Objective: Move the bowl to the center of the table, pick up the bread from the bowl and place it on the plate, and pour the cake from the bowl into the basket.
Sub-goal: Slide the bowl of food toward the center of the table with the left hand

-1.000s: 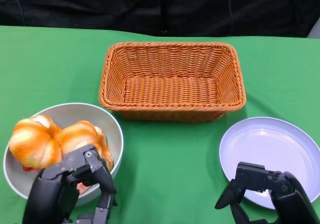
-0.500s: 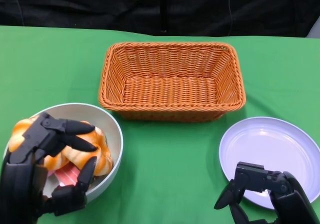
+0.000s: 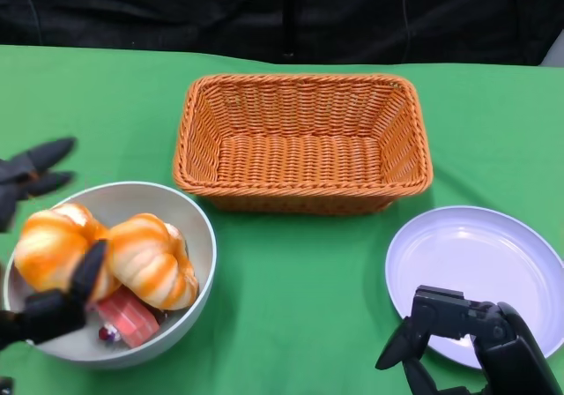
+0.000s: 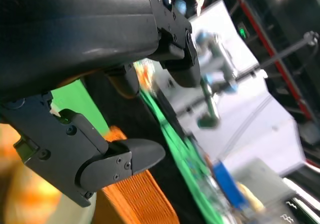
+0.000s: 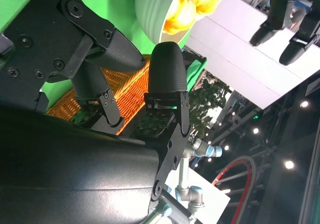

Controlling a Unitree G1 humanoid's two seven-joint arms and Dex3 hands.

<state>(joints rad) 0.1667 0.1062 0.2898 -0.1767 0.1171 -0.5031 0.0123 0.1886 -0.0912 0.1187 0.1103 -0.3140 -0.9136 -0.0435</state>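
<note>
A pale grey bowl (image 3: 198, 236) stands at the near left of the green table. It holds two orange-striped bread rolls (image 3: 150, 258) and a pink cake piece (image 3: 128, 316) under them. My left hand (image 3: 48, 311) is spread wide at the bowl's left side, its thumb over the near rim and its fingers (image 3: 31, 170) well off to the far left; it holds nothing. My right hand (image 3: 467, 342) hovers at the near edge of the white plate (image 3: 480, 254), fingers nearly closed and empty. The right wrist view shows the bowl (image 5: 150, 14) and bread (image 5: 197, 4) beyond its own fingers (image 5: 167, 64).
An empty orange wicker basket (image 3: 304, 139) sits at the middle back of the table, also seen as an orange weave (image 4: 145, 199) in the left wrist view. A dark curtain lies behind the table's far edge. Green cloth lies between bowl and plate.
My left hand has swung from above the bowl out to its left, with fingers spread wider. The bread and cake now show uncovered. The right hand has not moved.
</note>
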